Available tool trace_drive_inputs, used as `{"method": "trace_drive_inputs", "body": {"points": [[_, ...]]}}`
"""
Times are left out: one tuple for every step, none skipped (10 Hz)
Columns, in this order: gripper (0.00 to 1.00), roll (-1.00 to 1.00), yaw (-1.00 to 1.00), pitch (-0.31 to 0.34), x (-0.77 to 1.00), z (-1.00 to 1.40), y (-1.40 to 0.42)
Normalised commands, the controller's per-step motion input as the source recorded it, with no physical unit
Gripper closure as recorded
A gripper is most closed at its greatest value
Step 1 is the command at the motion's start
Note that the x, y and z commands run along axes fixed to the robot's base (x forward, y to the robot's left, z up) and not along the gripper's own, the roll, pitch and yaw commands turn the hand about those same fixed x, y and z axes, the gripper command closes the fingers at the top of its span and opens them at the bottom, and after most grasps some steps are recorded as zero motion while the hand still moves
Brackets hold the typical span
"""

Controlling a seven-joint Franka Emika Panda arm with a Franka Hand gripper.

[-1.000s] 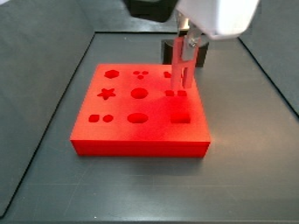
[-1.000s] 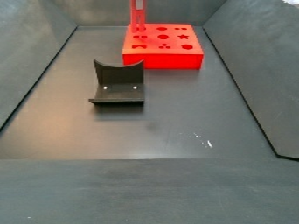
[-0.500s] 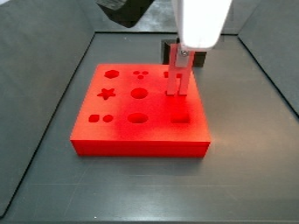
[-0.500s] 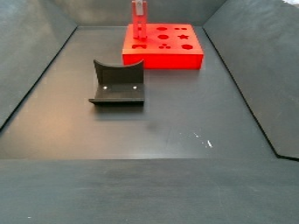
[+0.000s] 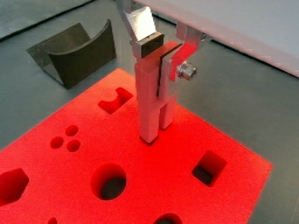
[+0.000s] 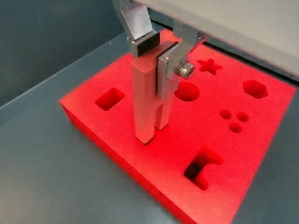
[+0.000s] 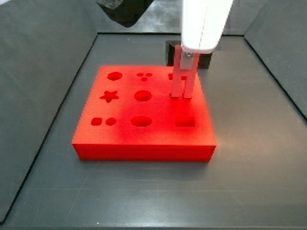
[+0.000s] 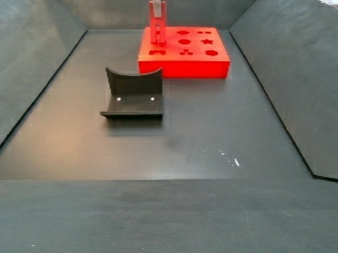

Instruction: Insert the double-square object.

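Observation:
The double-square object (image 5: pixel 152 101) is a slim red peg of two parallel square bars. It also shows in a wrist view (image 6: pixel 149 101) and in both side views (image 7: pixel 181 81) (image 8: pixel 156 22). My gripper (image 5: pixel 162 58) is shut on its upper end and holds it upright; the gripper also shows in a wrist view (image 6: pixel 159 54) and a side view (image 7: pixel 184 56). The peg's lower end meets the top of the large flat red block (image 5: pixel 70 171) (image 7: pixel 132 135), near its far right part. The hole under the peg is hidden.
The red block (image 6: pixel 251 122) (image 8: pixel 199 64) has several shaped holes, among them a star (image 7: pixel 109 95), round holes and a square hole (image 5: pixel 208 166). A dark grey curved piece (image 8: pixel 132 94) (image 5: pixel 73 54) stands on the dark floor beside the block. Low walls edge the floor.
A second ago the peg hung slightly higher and turned differently over the block. It has turned and moved slightly down to the block's top. The gripper has turned slightly in the last half second.

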Motion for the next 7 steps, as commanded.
{"method": "trace_drive_inputs", "body": {"points": [[1.0, 0.04, 0.09, 0.0, 0.0, -0.08, 0.0], [1.0, 0.05, 0.07, 0.0, 0.0, -0.11, 0.0], [1.0, 0.03, 0.06, 0.0, 0.04, -0.16, 0.0], [1.0, 0.03, 0.02, 0.0, 0.03, -0.21, 0.0], [1.0, 0.01, 0.0, 0.0, 0.02, -0.3, 0.0], [1.0, 0.02, 0.0, -0.003, 0.01, -0.38, 0.0], [1.0, 0.07, 0.0, 0.0, 0.03, -0.45, 0.0]]}}
